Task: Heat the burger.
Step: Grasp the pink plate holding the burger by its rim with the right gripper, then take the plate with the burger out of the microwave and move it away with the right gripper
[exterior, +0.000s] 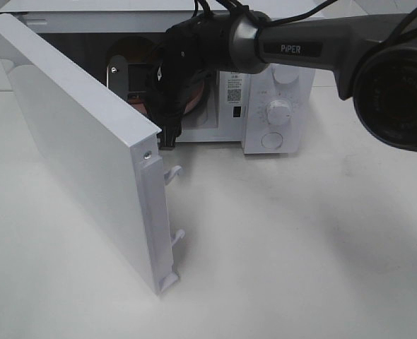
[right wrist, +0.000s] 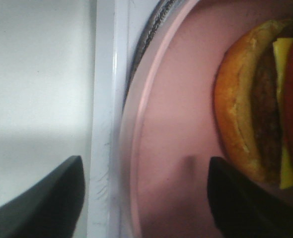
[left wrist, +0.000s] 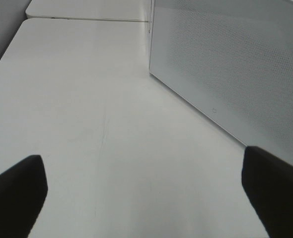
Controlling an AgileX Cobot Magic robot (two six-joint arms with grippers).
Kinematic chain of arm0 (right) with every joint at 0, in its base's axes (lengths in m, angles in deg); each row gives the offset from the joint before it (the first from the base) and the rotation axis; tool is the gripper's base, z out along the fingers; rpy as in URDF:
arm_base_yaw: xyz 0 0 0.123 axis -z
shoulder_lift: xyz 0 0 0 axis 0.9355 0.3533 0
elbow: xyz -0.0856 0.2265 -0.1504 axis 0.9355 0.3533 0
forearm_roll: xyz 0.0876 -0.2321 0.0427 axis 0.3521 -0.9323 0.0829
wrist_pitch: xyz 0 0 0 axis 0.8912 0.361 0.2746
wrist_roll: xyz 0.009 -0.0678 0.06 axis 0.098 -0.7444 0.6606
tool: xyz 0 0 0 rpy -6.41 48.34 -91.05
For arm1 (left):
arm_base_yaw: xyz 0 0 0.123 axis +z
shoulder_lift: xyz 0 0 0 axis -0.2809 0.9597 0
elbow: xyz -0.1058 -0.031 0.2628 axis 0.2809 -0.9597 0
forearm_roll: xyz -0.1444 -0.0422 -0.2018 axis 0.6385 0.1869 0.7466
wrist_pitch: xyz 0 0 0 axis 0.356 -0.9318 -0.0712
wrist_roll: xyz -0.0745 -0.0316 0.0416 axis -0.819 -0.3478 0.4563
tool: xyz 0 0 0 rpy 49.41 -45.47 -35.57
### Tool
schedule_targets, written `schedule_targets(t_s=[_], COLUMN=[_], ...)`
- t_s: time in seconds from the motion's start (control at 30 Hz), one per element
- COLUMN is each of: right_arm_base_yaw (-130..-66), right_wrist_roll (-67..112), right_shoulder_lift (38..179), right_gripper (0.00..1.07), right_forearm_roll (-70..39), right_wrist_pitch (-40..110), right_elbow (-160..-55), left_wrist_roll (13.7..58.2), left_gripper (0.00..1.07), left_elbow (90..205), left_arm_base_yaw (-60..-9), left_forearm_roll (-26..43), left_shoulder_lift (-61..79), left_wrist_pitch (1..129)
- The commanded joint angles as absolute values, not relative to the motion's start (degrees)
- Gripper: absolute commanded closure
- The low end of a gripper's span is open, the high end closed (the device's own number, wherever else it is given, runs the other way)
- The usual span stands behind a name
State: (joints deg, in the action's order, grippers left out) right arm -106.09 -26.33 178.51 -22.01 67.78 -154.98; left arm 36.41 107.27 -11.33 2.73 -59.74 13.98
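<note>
Inside the white microwave [exterior: 272, 106], most of the cavity is blocked from the high camera by the right arm [exterior: 293, 49], which reaches across its open mouth; only a sliver of pink plate and turntable shows behind the black wrist. The open door [exterior: 74, 148] swings out toward the left and covers that side of the oven. Close up from the right wrist, the burger [right wrist: 258, 104] sits on the round pink plate [right wrist: 171, 124], cut off at the frame edge, so only part of it shows. It appears side-on, its layers stacked along one line: golden bun, dark patty, yellow cheese, red slice, a speck of green. The right gripper [right wrist: 144, 198] has its jaws spread, straddling the plate's rim, one fingertip [right wrist: 47, 198] over the oven's sill, the other above the plate beside the bun; whether they touch the plate I cannot tell. Off to the side, the left gripper [left wrist: 144, 193] hangs wide open over the bare table [left wrist: 87, 99], near the microwave's open door.
</note>
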Motion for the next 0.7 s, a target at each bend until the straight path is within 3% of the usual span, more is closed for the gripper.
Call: schedule_targets(t_s=[0.03, 0.07, 0.1, 0.13, 0.17, 0.2, 0.3, 0.7], right_arm_base_yaw=[-106.0, -106.0, -106.0, -106.0, -106.0, -106.0, -106.0, -106.1], right_wrist_roll=[-27.8, -28.0, -28.0, -28.0, -28.0, -28.0, -28.0, -29.9], right_shoulder_lift=[179.0, 179.0, 179.0, 179.0, 179.0, 179.0, 179.0, 179.0], right_gripper=[0.56, 0.63, 0.63, 0.82, 0.82, 0.96, 1.07, 1.07], right_forearm_roll=[-21.7, -21.7, -21.7, -21.7, -21.7, -21.7, -21.7, -20.3], right_wrist_pitch=[68.0, 68.0, 68.0, 67.9, 67.9, 67.6, 67.4, 70.7], right_elbow=[-155.6, -155.6, -155.6, -155.6, -155.6, -155.6, -155.6, -155.6], left_wrist_roll=[36.1, 36.1, 36.1, 36.1, 36.1, 36.1, 36.1, 36.1], left_gripper=[0.07, 0.07, 0.07, 0.07, 0.07, 0.07, 0.07, 0.07], left_elbow=[107.1, 107.1, 107.1, 107.1, 107.1, 107.1, 107.1, 107.1], left_arm_base_yaw=[-11.2, -11.2, -11.2, -11.2, -11.2, -11.2, -11.2, -11.2], left_forearm_roll=[2.8, 2.8, 2.8, 2.8, 2.8, 2.8, 2.8, 2.8], left_shoulder_lift=[-60.7, -60.7, -60.7, -60.7, -60.7, -60.7, -60.7, -60.7], left_wrist_pitch=[14.5, 14.5, 14.5, 14.5, 14.5, 14.5, 14.5, 14.5])
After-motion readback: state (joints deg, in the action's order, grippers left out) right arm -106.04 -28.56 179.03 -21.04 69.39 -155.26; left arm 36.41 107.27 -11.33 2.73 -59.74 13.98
